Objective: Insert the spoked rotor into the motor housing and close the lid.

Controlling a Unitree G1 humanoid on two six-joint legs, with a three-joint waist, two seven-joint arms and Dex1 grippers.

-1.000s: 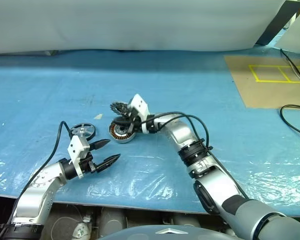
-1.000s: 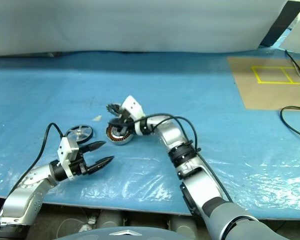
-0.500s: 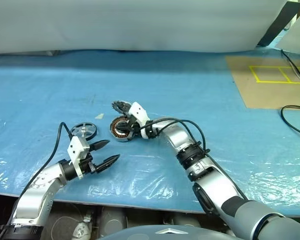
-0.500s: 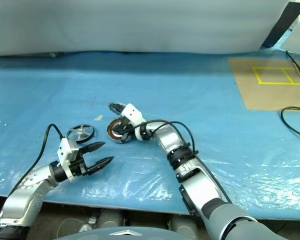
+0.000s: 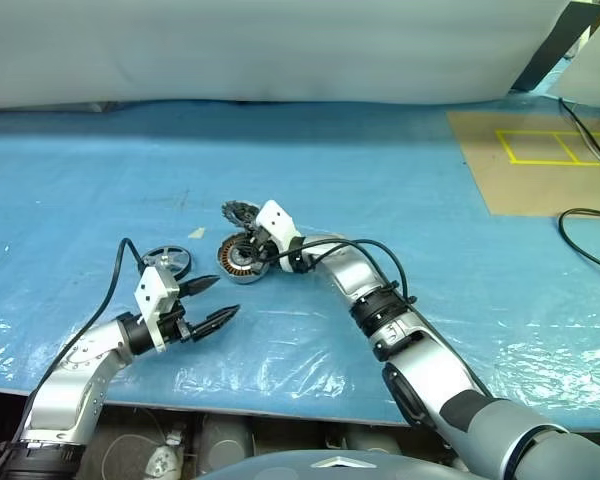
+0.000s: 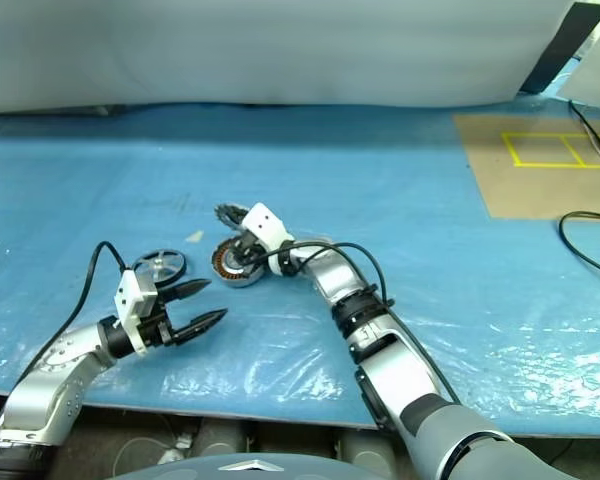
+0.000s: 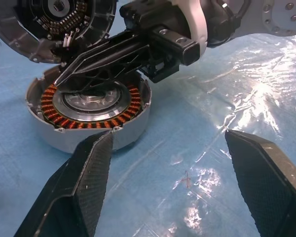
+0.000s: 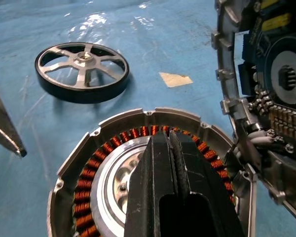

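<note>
The motor housing (image 5: 236,266) lies open on the blue sheet, copper windings (image 8: 88,183) ringing its hub. Its lid (image 5: 240,212) stands upright at the far rim, ribbed inner face (image 8: 272,74) showing. My right gripper (image 5: 248,252) is shut, and its fingertips (image 8: 165,140) reach low over the hub inside the housing; whether they touch it I cannot tell. The spoked rotor (image 5: 166,262) lies flat to the left of the housing, silver spokes and dark rim (image 8: 82,71). My left gripper (image 5: 228,298) stands open and empty in front of the rotor, pointing toward the housing (image 7: 89,106).
A small tan scrap (image 5: 196,233) lies behind the rotor. At the back right is a brown board with yellow tape lines (image 5: 550,150), with black cables (image 5: 590,230) trailing beside it. The table's front edge runs just below my left arm.
My right wrist has turned slightly, settling its shut fingers a little lower over the housing. The left gripper, rotor and lid have stayed where they were.
</note>
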